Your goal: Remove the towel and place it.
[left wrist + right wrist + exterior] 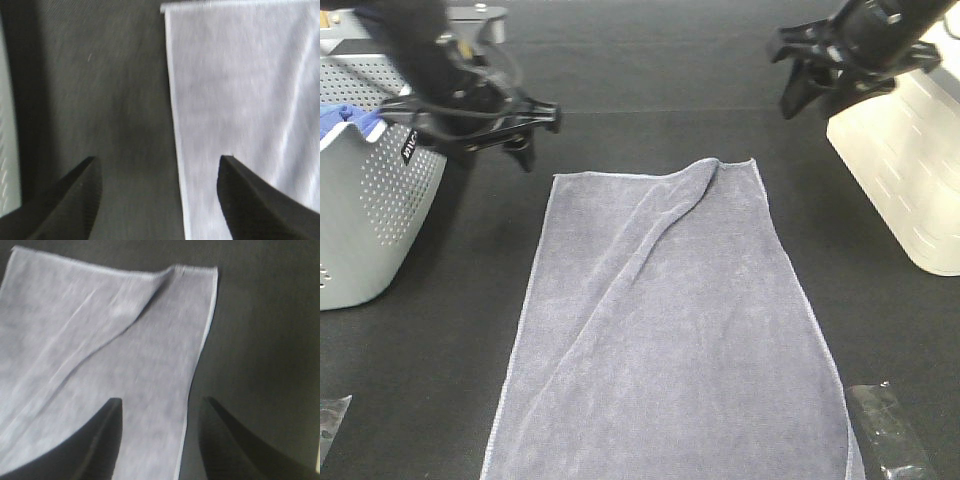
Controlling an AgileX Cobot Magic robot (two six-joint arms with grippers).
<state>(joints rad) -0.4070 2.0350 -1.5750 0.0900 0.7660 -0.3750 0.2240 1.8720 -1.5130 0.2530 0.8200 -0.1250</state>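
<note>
The grey-lavender towel [670, 330] lies spread flat on the black table, with one long diagonal fold running from its far right corner. My left gripper [538, 135] hovers off the towel's far left corner, open and empty. In the left wrist view its fingers [157, 160] straddle the towel's [240, 100] left hem. My right gripper [785, 80] hangs above the table beyond the far right corner, jaws apart with nothing between them. The right wrist view shows its fingers [162, 400] over the towel's [100, 355] right hem.
A grey perforated basket [370, 220] with a bright blue cloth [340, 118] in it stands at the left, close to my left arm. A cream bin [910, 170] sits at the right edge. Clear plastic wrappers [890, 430] lie at the front corners.
</note>
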